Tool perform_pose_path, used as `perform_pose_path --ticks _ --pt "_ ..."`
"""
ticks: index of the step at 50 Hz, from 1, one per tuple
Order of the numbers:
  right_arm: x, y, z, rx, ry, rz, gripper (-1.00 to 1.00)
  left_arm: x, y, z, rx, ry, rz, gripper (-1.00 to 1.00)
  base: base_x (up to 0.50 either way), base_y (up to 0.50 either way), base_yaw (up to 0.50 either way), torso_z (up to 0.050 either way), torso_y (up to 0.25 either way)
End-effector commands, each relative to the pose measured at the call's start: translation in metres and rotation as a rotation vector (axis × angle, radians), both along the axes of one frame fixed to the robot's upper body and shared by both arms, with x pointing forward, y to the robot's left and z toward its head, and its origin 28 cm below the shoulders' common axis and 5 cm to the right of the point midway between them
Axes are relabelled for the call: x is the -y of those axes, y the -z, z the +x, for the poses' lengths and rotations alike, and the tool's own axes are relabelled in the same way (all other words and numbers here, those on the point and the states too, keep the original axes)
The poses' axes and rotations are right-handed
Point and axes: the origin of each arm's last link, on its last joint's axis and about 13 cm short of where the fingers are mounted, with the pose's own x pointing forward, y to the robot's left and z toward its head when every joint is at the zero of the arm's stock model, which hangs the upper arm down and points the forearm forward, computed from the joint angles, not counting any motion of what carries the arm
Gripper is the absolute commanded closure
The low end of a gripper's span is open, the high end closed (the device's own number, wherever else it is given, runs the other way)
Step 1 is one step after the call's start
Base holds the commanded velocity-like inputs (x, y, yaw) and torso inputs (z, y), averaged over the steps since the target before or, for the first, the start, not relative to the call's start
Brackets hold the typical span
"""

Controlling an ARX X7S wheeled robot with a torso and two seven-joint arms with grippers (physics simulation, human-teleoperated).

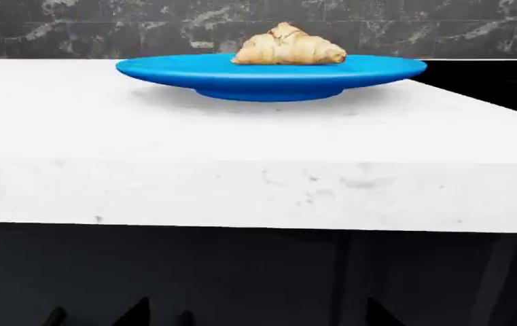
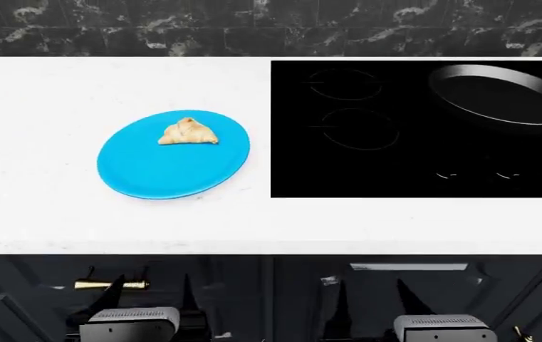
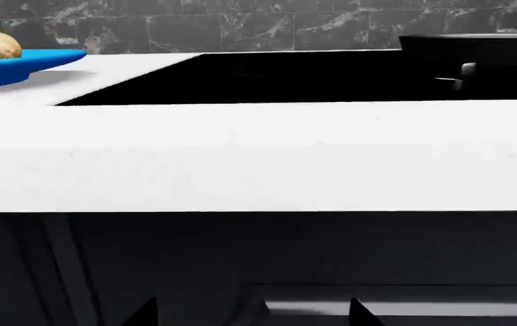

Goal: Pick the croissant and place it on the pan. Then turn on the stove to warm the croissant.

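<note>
Golden croissant point(image 2: 188, 133) lies on a blue plate point(image 2: 157, 178) at centre left of the head frame, on the white worktop point(image 2: 43, 107). Right of it the black stove point(image 2: 366, 164) carries the pan point(image 2: 503, 96) at upper right. Both pincers, left point(image 2: 147, 292) and right point(image 2: 370, 292), hang below the worktop edge, fingers spread, empty.

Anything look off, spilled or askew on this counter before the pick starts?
Nothing stands out. The croissant lies whole on the blue plate, toward its far side. The pan sits level and empty on the stove, at its far right corner. No spills show on the counter.
</note>
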Motion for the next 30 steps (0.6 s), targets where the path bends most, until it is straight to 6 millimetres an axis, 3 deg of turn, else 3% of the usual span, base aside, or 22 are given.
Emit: perform_pose_path --ticks 1,4,7,10,13,16,21,24,30 --pt "0.001 -0.039 -0.034 0.090 -0.039 -0.015 -1.00 -0.010 -0.038 -0.038 0.099 -0.070 -0.013 -1.00 0.00 0.00 0.00 0.000 0.000" --pt "0.006 -0.057 -0.030 0.167 -0.013 -0.022 -1.00 -0.018 -0.057 -0.034 0.179 -0.108 -0.014 -1.00 0.00 0.00 0.00 0.000 0.000" --pt "0.016 -0.088 -0.024 0.264 0.022 -0.040 -1.00 -0.029 -0.076 -0.019 0.257 -0.110 -0.104 -1.00 0.00 0.00 0.00 0.000 0.000" --pt "0.022 -0.125 -0.008 0.396 0.001 -0.090 -1.00 -0.033 -0.115 0.004 0.360 -0.062 -0.059 -1.00 0.00 0.00 0.00 0.000 0.000" --pt "0.025 -0.158 0.007 0.428 -0.026 -0.009 -1.00 -0.036 -0.156 0.019 0.438 0.002 -0.073 -1.00 0.00 0.00 0.00 0.000 0.000" --pt "0.021 -0.184 0.031 0.462 -0.085 -0.059 -1.00 -0.035 -0.189 0.037 0.478 0.053 -0.064 -1.00 0.00 0.00 0.00 0.000 0.000" --pt "0.021 -0.215 0.096 0.421 -0.137 -0.066 -1.00 -0.038 -0.232 0.107 0.464 0.081 0.027 -1.00 0.00 0.00 0.00 0.000 0.000" --pt "0.020 -0.226 0.128 0.352 -0.156 -0.034 -1.00 -0.038 -0.232 0.153 0.365 0.124 0.035 -1.00 0.00 0.00 0.00 0.000 0.000" --pt "0.015 -0.238 0.178 0.323 -0.149 -0.042 -1.00 -0.020 -0.257 0.211 0.358 0.218 -0.003 -1.00 0.00 0.00 0.00 0.000 0.000"
